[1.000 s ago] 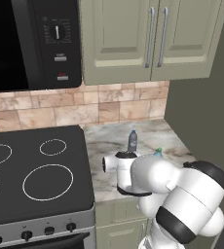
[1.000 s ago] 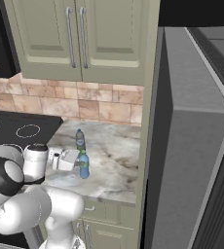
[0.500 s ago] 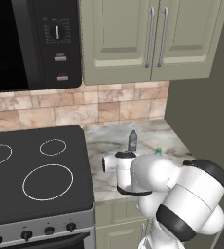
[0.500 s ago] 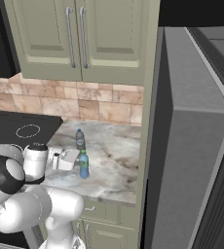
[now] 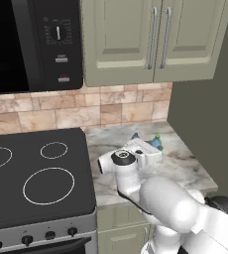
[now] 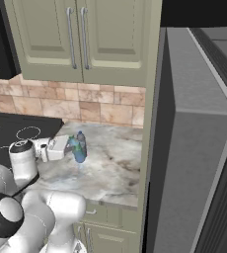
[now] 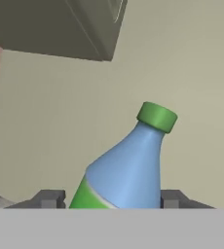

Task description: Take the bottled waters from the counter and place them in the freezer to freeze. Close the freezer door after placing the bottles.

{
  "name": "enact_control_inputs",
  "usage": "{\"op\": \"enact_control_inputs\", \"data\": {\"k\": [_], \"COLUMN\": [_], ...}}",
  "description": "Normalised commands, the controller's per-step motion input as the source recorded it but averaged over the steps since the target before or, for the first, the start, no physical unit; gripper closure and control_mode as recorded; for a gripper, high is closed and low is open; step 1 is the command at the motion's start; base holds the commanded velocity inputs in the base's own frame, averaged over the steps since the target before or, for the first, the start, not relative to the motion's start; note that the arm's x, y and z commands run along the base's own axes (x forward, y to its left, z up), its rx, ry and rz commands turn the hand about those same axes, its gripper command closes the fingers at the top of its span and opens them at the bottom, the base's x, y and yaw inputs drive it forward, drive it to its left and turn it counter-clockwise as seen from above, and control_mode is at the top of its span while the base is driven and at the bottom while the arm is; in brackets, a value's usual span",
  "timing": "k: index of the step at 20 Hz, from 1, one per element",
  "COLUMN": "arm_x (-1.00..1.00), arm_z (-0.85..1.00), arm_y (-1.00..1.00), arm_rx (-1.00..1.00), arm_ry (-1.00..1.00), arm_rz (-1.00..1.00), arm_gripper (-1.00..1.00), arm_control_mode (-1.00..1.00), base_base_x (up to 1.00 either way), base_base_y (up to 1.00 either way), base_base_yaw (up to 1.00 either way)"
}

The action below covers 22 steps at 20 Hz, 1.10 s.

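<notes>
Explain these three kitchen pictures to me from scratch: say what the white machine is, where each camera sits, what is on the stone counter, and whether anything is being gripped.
The white machine is a robot arm on a base that can drive, in a rendered kitchen. Two pictures come from cameras on that base, behind the arm to its left and right. The third comes from a camera on the hand, looking along the gripper.

On the marbled counter, beside the black stovetop, stands one small water bottle; another is held above the counter. In the hand view the blue bottle with the green cap sits between the two dark fingertips; the jaws appear closed on it. The grey bottle stands just behind it. The grey refrigerator is to the right.
</notes>
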Motion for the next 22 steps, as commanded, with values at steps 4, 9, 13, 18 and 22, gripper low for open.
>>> {"op": "enact_control_inputs", "data": {"k": [4,9,13,18,22], "arm_x": [-0.21,-0.19,-0.35,-0.43,-0.28], "arm_z": [1.00,1.00,0.98,0.36,0.21], "arm_y": [0.00,0.00,-0.01,-0.24,-0.09], "arm_rx": [-0.16,-0.22,-0.20,0.02,0.23], "arm_ry": [0.08,0.29,0.33,0.18,-0.01], "arm_rz": [0.28,0.24,0.18,0.13,0.16], "arm_gripper": [1.00,1.00,1.00,1.00,1.00], "arm_control_mode": [-1.00,-1.00,-1.00,-1.00,-1.00], "base_base_x": [0.00,0.00,0.00,0.00,0.00], "base_base_y": [0.00,0.00,0.00,0.00,0.00], "base_base_yaw": [0.00,0.00,0.00,0.00,0.00]}}
